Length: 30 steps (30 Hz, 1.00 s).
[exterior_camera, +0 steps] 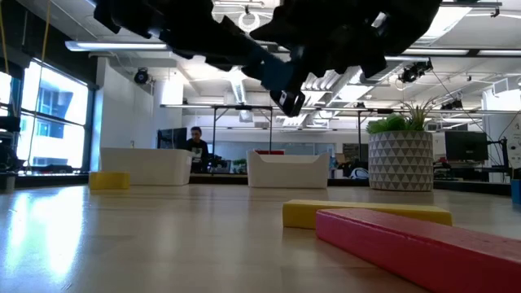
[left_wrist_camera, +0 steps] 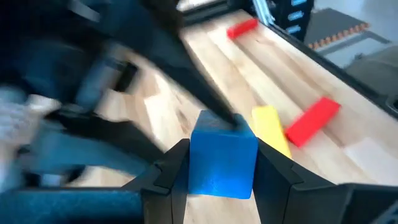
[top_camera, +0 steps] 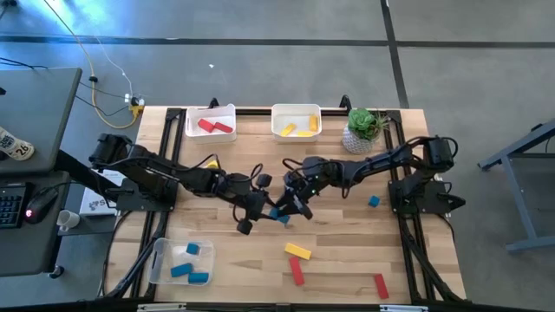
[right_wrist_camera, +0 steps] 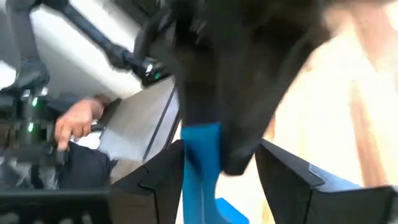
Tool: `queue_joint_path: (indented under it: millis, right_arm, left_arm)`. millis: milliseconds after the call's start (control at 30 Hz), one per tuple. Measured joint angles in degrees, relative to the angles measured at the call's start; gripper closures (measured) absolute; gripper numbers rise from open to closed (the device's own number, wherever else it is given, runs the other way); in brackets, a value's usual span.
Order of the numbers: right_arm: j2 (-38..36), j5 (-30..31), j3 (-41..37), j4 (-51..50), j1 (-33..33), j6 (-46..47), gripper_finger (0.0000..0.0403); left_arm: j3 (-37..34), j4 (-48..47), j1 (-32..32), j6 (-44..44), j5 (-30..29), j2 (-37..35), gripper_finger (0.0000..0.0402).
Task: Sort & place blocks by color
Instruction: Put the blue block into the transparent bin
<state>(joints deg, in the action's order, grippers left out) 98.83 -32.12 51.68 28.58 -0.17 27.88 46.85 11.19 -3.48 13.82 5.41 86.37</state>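
A blue block hangs in the air above the middle of the table, where my two grippers meet tip to tip. My left gripper comes from the table's left and is shut on the block. My right gripper comes from the right and is open. Its fingers stand on either side of the same blue block, close by one finger and well apart from the other. In the low view the blue block shows high above the wood under both dark arms. My left gripper pinches the blue block's two opposite side faces between its two fingers. The fingers come from the table's left, slanting a little downward. The block is lifted clear of the table. My right gripper: I cannot tell whether its near finger touches the block.
At the far edge stand a white bin with red blocks, a white bin with yellow blocks and a potted plant. A clear bin with blue blocks sits near left. Loose blocks: yellow, red, red, blue, yellow.
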Motion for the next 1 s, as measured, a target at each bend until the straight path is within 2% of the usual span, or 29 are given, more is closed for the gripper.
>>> queue_joint_path:
  millis: [267, 467, 667, 1000]
  right_arm:
    - [0.0, -2.9, 0.0, -0.5, -2.3, 0.6, 0.0217]
    - [-0.1, -6.6, 0.0, -1.5, -2.5, 1.0, 0.0217]
    - [-0.1, -7.5, 0.0, -2.2, -0.9, 0.5, 0.0217]
    - [-0.3, -7.1, 0.0, -1.8, 1.2, 0.4, 0.0217]
  left_arm:
    - [-0.1, -5.2, -3.9, -2.4, -2.4, -1.4, 0.0289]
    - [0.0, -10.2, -7.9, -6.1, -8.6, -4.2, 0.0289]
    - [-0.2, -17.9, -12.6, -12.8, -13.8, -8.4, 0.0289]
    - [-0.1, -29.2, -19.6, -25.7, -16.3, -13.4, 0.0289]
